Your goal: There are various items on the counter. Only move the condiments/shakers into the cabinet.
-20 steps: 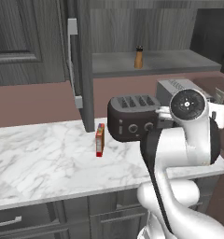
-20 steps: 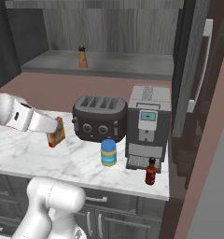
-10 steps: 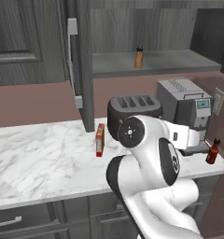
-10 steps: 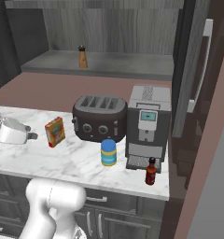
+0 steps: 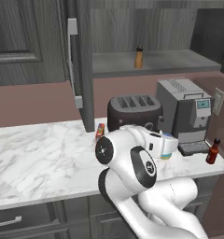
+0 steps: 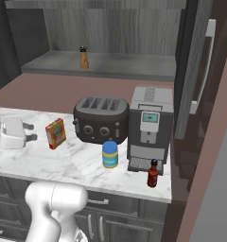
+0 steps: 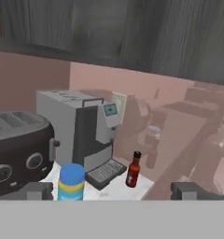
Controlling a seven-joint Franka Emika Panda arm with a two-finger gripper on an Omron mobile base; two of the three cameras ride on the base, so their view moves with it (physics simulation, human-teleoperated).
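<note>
The small brown shaker (image 5: 138, 57) (image 6: 83, 57) stands on the grey shelf (image 5: 170, 61) of the open cabinet. On the counter (image 6: 68, 163), the blue-lidded jar (image 6: 110, 154) (image 7: 71, 182) stands in front of the toaster. The dark red bottle (image 6: 153, 173) (image 5: 213, 151) (image 7: 132, 169) is by the coffee machine's tray. Left of the toaster, the red-orange box (image 6: 55, 133) (image 5: 100, 130) stands upright. My gripper (image 6: 31, 132) (image 7: 113, 192) hovers high over the counter, left of the box, open and empty. It points toward the jar and bottle. In the left base view my hand partly hides the jar.
A black toaster (image 6: 100, 119) and a grey coffee machine (image 6: 149, 123) stand at the back of the counter. The cabinet door (image 5: 73, 56) with its silver handle hangs open. A wall closes the counter's right end. My arm (image 5: 128, 163) blocks the counter's middle.
My arm has folded down from in front of the coffee machine. The hand is still high over the counter, left of the box. The objects have not moved.
</note>
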